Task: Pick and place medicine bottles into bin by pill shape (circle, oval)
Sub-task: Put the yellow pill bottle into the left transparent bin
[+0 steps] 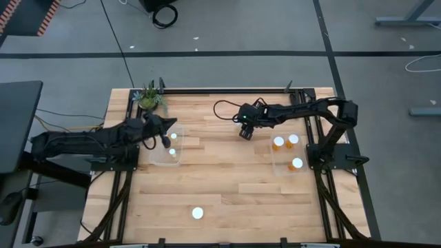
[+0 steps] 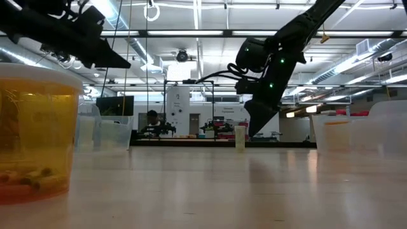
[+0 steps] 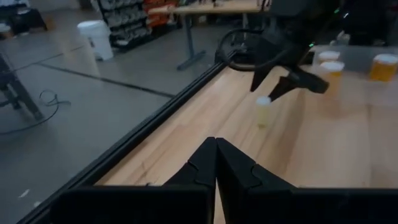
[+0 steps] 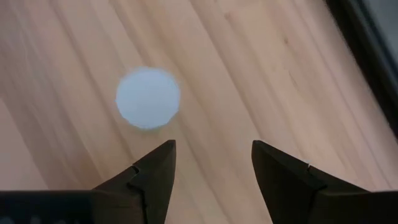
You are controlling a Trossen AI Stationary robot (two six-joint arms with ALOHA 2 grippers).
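Note:
A small bottle with a white cap (image 4: 148, 98) stands upright on the table (image 2: 240, 137) at the far middle. My right gripper (image 4: 213, 155) is open just above it and a little to one side, touching nothing; it also shows in the high view (image 1: 244, 132). My left gripper (image 1: 167, 140) hangs over the clear left bin (image 1: 155, 160), shut and empty (image 3: 216, 158). Two white-capped bottles (image 1: 173, 136) stand in that bin. Three amber bottles (image 1: 278, 142) stand in the clear right bin (image 1: 282, 169). One more bottle (image 1: 198, 213) stands near the table's near edge.
A green potted plant (image 1: 149, 98) stands at the table's far left corner. A black cable (image 1: 224, 109) loops in the air from the right arm's wrist. The near bottle fills the low view's left side (image 2: 32, 133). A person shows in the room far behind the table (image 2: 152, 117).

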